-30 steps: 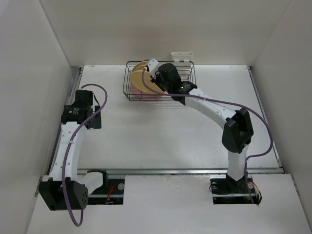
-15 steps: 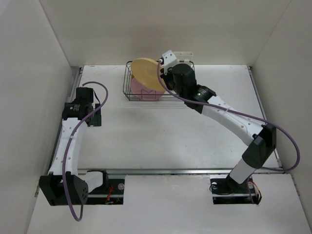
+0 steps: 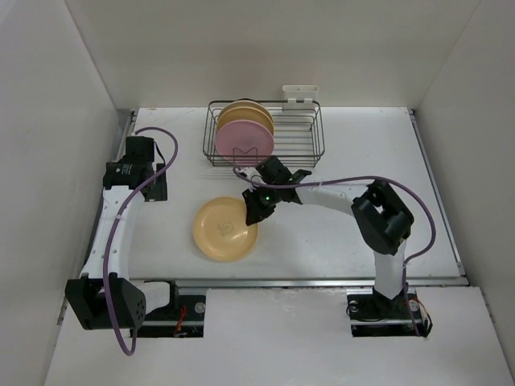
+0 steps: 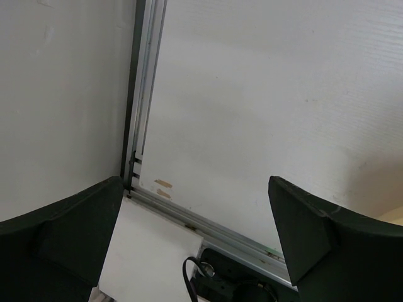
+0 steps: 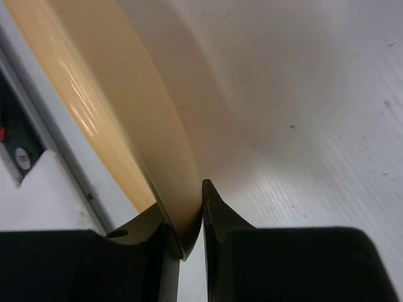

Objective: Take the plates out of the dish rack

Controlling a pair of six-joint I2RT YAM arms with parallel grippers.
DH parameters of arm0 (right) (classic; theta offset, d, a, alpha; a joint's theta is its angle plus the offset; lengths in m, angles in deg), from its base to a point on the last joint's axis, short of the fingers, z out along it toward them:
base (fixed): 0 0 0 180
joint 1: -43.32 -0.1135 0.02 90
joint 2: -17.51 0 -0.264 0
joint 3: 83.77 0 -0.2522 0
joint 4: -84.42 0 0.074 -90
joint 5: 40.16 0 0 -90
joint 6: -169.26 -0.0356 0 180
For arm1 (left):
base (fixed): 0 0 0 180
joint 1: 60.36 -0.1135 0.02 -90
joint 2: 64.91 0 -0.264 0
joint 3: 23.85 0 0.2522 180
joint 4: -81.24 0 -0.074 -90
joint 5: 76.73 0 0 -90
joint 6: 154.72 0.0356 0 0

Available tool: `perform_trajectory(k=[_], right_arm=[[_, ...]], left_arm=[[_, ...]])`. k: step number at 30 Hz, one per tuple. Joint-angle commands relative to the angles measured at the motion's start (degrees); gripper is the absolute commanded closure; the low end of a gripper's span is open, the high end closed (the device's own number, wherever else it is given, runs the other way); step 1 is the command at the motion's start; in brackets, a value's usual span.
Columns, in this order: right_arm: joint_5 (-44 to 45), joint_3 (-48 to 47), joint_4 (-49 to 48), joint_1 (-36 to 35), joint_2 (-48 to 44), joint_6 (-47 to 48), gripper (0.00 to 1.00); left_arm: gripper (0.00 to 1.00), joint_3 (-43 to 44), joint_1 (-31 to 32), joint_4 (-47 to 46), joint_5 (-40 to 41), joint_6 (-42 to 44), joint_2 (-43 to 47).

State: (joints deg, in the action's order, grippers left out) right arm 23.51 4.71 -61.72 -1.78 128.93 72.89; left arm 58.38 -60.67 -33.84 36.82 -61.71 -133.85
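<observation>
Pinching tan plate [image 3: 221, 232] rim (right fingers [image 5: 217, 217]) | white table [image 3: 362, 157] | white walls [image 3: 265, 48]

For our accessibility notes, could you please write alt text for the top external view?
The right gripper pinches the rim of a tan plate, low at the white table, in front of the dish rack, where a pink plate and two more tan plates stand upright. The left gripper hangs open near the table's left edge.
</observation>
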Motion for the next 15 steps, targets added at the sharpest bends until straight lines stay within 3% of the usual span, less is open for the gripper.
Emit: perform_trajectory(k=[1,3,7,8,11,15], right_arm=[[-4.4,-2.8,-2.6,-0.1,0.4,-2.2,0.91],[-4.4,-3.4,-1.7,-0.1,1.9,-2.9,0.81],[-2.8,-4.0,-0.7,-0.1,1.3,-3.4,0.42],[-1.5,-4.0,-0.7,-0.1,0.4,-3.4,0.37],[2.7,-6.5,1.4,-0.1,-3.7,-3.4,0.28],[11.2,-17.9,8.2,-0.1,-7.7,-0.8,0.28]], left_arm=[[0.00,1.8,0.4,0.8,1.2,-1.1,0.6],[0.00,1.8,0.4,0.8,1.2,-1.1,0.6],[0.00,1.8,0.4,1.3,1.8,-1.1,1.2],[0.00,1.8,0.4,1.3,1.8,-1.1,1.2],[0.00,1.8,0.4,1.3,2.3,-1.1,1.2],[0.00,3.0,0.4,1.3,2.3,-1.1,1.2]])
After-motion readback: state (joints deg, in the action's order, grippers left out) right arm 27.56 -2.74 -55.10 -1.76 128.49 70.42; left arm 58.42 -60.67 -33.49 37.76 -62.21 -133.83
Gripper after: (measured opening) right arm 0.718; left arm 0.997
